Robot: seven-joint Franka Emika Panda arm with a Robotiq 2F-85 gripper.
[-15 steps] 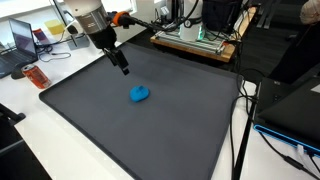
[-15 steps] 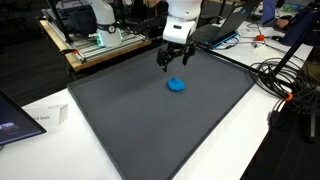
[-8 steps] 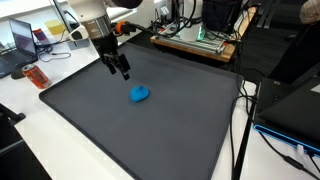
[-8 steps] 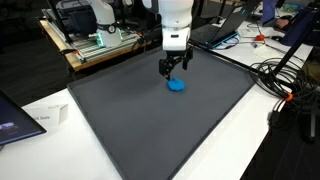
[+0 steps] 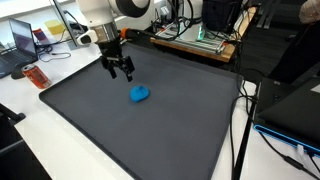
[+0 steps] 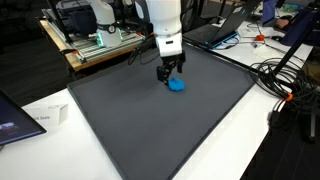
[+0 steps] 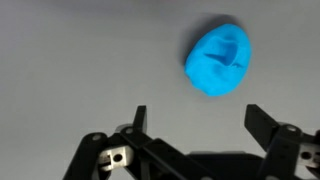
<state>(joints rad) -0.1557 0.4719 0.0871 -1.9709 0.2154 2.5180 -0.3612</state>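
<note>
Blob [image 5: 140, 95]: small, blue, rounded, with a dent or fold on top. Looks soft, material can't be told. It lies flat on the dark mat [image 5: 150, 140], roughly mid-mat toward the far side, nothing else near it. Same in the other exterior view: blob [image 6: 177, 85] on mat [image 6: 150, 135].

Jaws: wide open, empty. In both exterior views they hang just beside the blob, low over the mat, pointing down. Touching or apart can't be told from there. In the wrist view the blob [image 7: 220, 62] sits ahead of the fingertips and off toward the right-hand finger [image 7: 262, 122], not between the two. So not aligned.

Arm [image 5: 105, 22] comes in from the far edge of the mat.

Judgement on the step in hand, lining the jaws up on the blob:
- shift sideways until the blob is centred between the fingers in the wrist view, then advance so it's under the gap
- fix the offset before descending, or one finger lands on the blob and shoves it
- go down to just off the mat, since the blob is low and a high close would skim over it
- close slowly, it may squash or slip

Around: mat lies on a white table [image 5: 25, 120]; laptop [image 5: 22, 40] and a small red item [image 5: 36, 76] beside the mat edge, cables [image 6: 285, 80] off one side, a rack [image 6: 95, 42] behind. All well apart from the blob.
</note>
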